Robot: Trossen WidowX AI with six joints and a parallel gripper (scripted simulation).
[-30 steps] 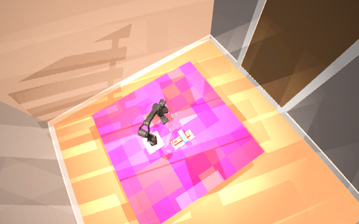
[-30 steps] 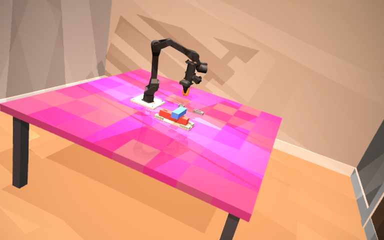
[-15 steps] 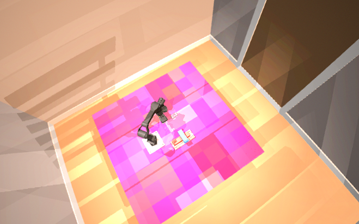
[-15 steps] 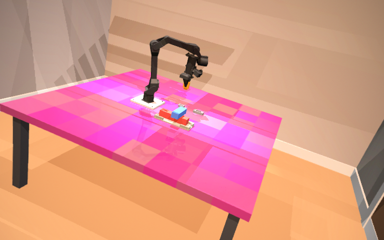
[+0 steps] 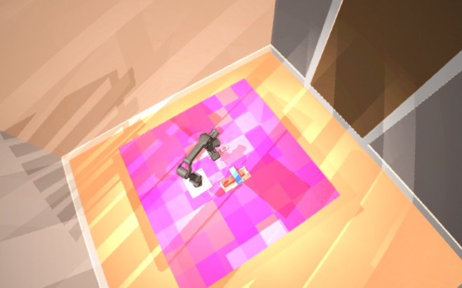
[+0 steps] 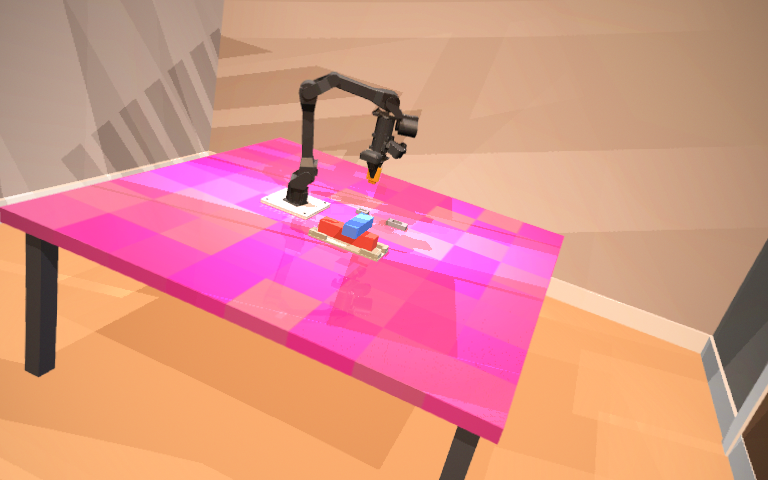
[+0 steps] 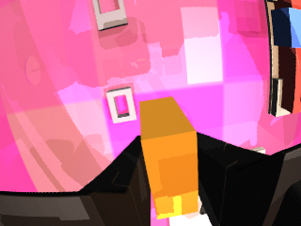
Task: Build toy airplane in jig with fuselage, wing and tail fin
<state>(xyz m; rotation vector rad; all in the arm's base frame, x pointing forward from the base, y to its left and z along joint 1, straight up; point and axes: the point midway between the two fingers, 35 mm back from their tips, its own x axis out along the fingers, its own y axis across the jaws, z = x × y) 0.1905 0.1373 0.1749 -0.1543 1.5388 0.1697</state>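
Note:
My gripper [image 6: 373, 169] [image 7: 162, 139] [image 5: 214, 155] is shut on the orange tail fin [image 6: 375, 177] [image 7: 168, 151] and holds it upright, high above the pink table [image 6: 169, 237]. The red fuselage [image 6: 327, 225] [image 5: 227, 182] lies in the beige jig cradle [image 6: 378, 253] [image 5: 245, 169] [image 7: 277, 97], in front of and to the right of the arm's base. The blue wing [image 6: 356, 226] [image 5: 236, 174] [image 7: 288, 26] sits across the top of the fuselage. In the wrist view the jig is at the right edge, well away from the fin.
Two small grey empty part stands lie on the table: one [image 7: 111, 105] just beyond the fin in the wrist view and another [image 7: 97, 3] [image 6: 397, 224] farther off. The arm's white base plate [image 6: 277, 202] [image 5: 204, 187] is left of the jig.

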